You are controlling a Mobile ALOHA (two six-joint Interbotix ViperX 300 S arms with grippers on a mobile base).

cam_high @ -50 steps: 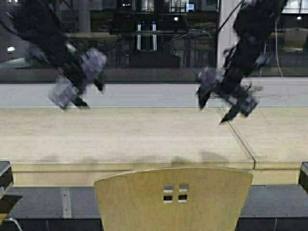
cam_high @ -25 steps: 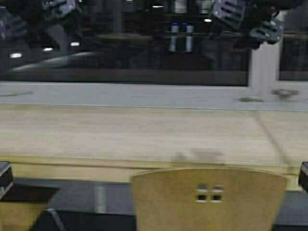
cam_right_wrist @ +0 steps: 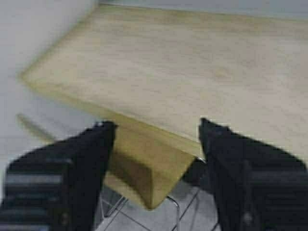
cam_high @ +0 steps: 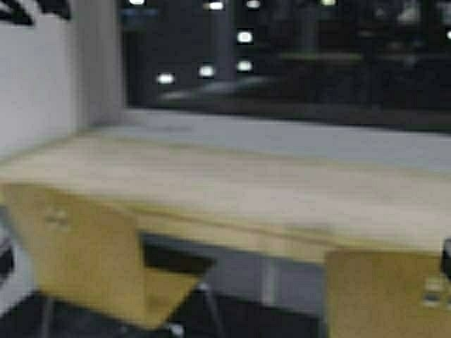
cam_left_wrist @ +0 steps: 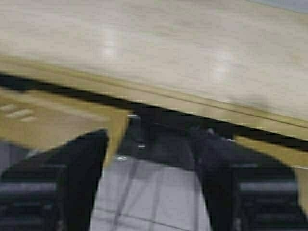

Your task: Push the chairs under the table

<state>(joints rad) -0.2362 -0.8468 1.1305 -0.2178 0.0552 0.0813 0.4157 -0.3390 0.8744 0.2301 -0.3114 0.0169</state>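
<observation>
Both grippers gape wide, holding nothing. Square up to the left chair [cam_high: 84, 246], then push its back low and straight under the table [cam_high: 232, 186].

A pale wall [cam_high: 42, 77] stands at the left beside a wide dark window [cam_high: 282, 56] — bright lights reflected in its glass — above a grey sill [cam_high: 296, 137].

You have the table [cam_right_wrist: 192, 62] ahead of the right gripper's fingers [cam_right_wrist: 82, 168], a chair [cam_right_wrist: 144, 168] showing between and beneath them.
</observation>
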